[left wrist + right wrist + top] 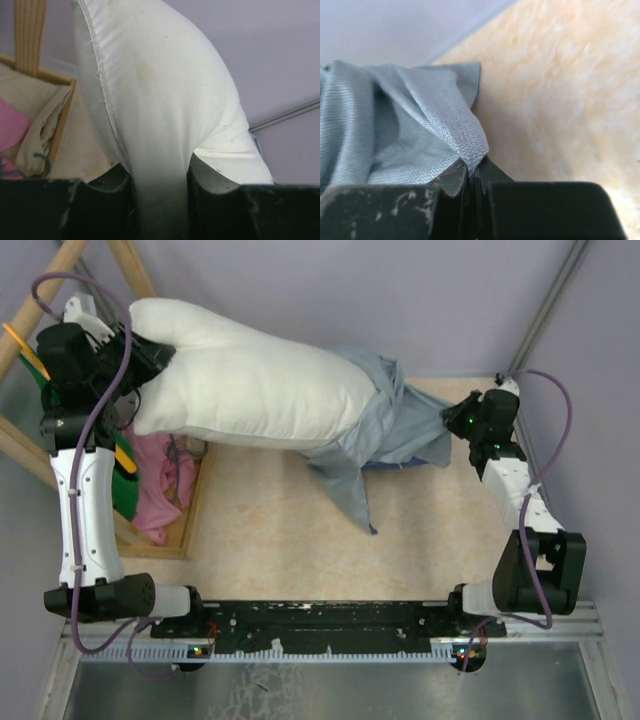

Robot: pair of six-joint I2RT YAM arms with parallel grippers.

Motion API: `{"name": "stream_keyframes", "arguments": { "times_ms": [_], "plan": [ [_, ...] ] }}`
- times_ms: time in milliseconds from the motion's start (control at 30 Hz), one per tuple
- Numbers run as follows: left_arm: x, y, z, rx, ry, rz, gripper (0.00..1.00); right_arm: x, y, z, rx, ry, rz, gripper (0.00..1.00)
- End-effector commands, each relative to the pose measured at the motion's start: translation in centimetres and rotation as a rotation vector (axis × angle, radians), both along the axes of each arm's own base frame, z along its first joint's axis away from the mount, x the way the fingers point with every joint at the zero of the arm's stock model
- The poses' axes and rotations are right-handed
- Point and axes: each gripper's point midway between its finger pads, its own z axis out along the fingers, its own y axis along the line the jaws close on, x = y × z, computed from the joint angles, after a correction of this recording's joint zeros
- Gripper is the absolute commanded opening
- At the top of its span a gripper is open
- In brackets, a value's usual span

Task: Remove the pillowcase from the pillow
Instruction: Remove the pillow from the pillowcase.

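Pillowcase (390, 430): item one, a soft woven cover showing its blue-grey inner face. You will find it bunched round the right end of the pillow (250, 380), with most of the cushion already bare and loose tails draped onto the table (270, 530). Handling, as judged: light and limp, with no stiffness. It should fold and slide rather than resist, but may bind where it gathers tight on the stuffing. Best hold: a doubled fold at the free edge, away from the pillow, which is where you have it.

Pillow: item two, a plump white cushion lying across the far left of the scene, held up at its left end. Handling, as judged: bulky but light and squashy. A pinch takes only a corner, so expect sag and swing if you pull hard.

Left gripper (150, 365): closed on a pinched corner of the pillow. Its wrist view shows white fabric squeezed between the fingers.

Right gripper (455, 422): jaws together on a fold of the pillowcase at its right edge, low over the table.

Also present: pink cloth (165, 480) and green cloth (125, 490) by a wooden frame (195, 510) at left, under the pillow's held end. Keep clear of them.

Step in hand, as judged: draw the right hold rightward while the left anchors.
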Motion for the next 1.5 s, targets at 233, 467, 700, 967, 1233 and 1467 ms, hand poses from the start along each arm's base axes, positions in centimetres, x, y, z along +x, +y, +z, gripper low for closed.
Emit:
{"name": "stream_keyframes", "arguments": {
  "times_ms": [233, 467, 700, 967, 1233, 1467],
  "plan": [
    [-3.4, 2.8, 18.0, -0.045, -0.511, 0.062, 0.0, -7.8, -17.6, -13.9, 0.036, 0.232, -0.855, 0.0],
    [-3.5, 5.3, 16.6, -0.055, -0.465, 0.074, 0.0, -9.7, -19.7, -15.0, -0.022, 0.279, -1.001, 0.0],
    [-3.1, 7.0, 15.6, -0.075, -0.444, 0.088, 0.0, -10.5, -21.6, -13.1, -0.079, 0.263, -1.111, 0.0],
    [-0.9, 2.3, 10.4, -0.145, -0.347, -0.222, 0.0, -5.6, -13.6, -6.0, -0.336, 0.081, -0.863, 0.0],
    [1.6, -5.1, 1.5, 0.082, -0.08, -0.27, 0.0, -6.0, 0.6, -7.0, -0.357, -0.022, -0.319, 0.0],
    [1.1, -2.5, -5.4, 0.303, 0.08, -0.075, 0.0, -6.7, 8.4, -3.6, -0.341, -0.266, 0.183, 0.16]
  ]
}}
